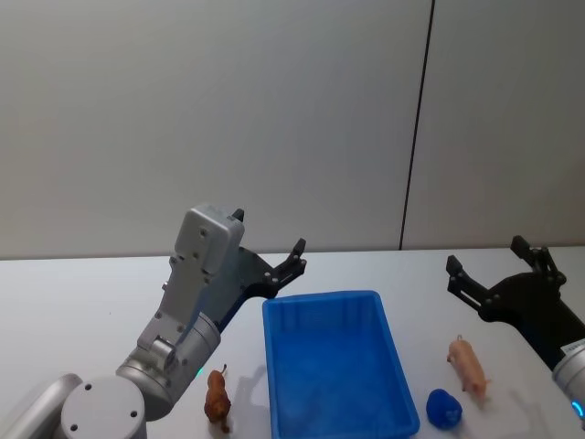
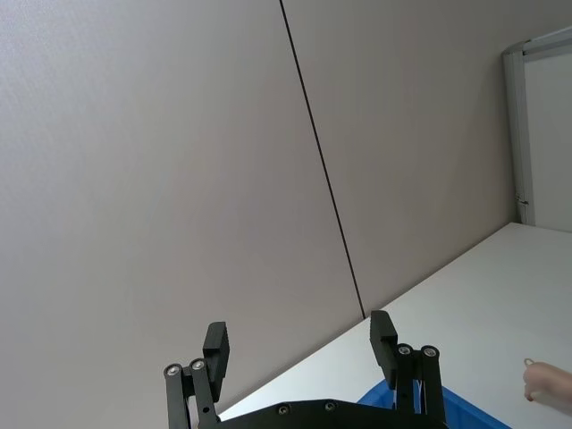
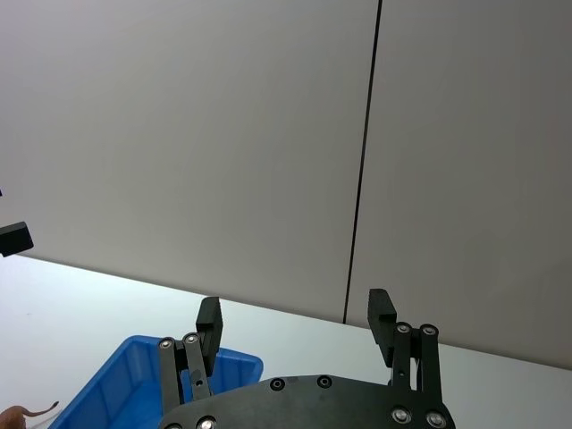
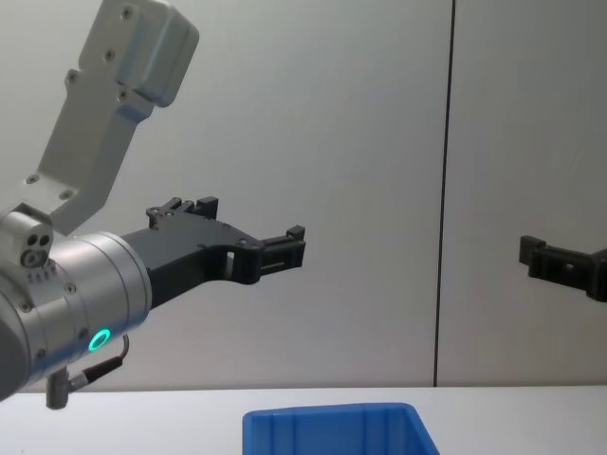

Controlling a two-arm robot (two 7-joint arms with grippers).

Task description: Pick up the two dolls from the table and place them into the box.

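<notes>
On the table (image 1: pixel 82 302), head view: the box (image 1: pixel 322 299) sits in the middle, its long side running away from the robot. The brown doll (image 1: pixel 218 399) stands just beside its left wall. The pink doll (image 1: pixel 468 364) sits near its right wall, not touching it, with a small blue lump (image 1: pixel 443 408) by the box's near right corner. The left gripper (image 1: pixel 270 230) hangs above the box's far left corner, fingers spread, holding nothing. The right gripper (image 1: pixel 485 254) hangs over the table beyond the pink doll, fingers also spread and bare.

Left wrist view: fingers wide apart against the wall, with a corner of the box and a bit of the pink doll below.

Right wrist view: fingers wide apart, the box beneath and to one side.

Chest view: the left gripper is raised well above the box.
</notes>
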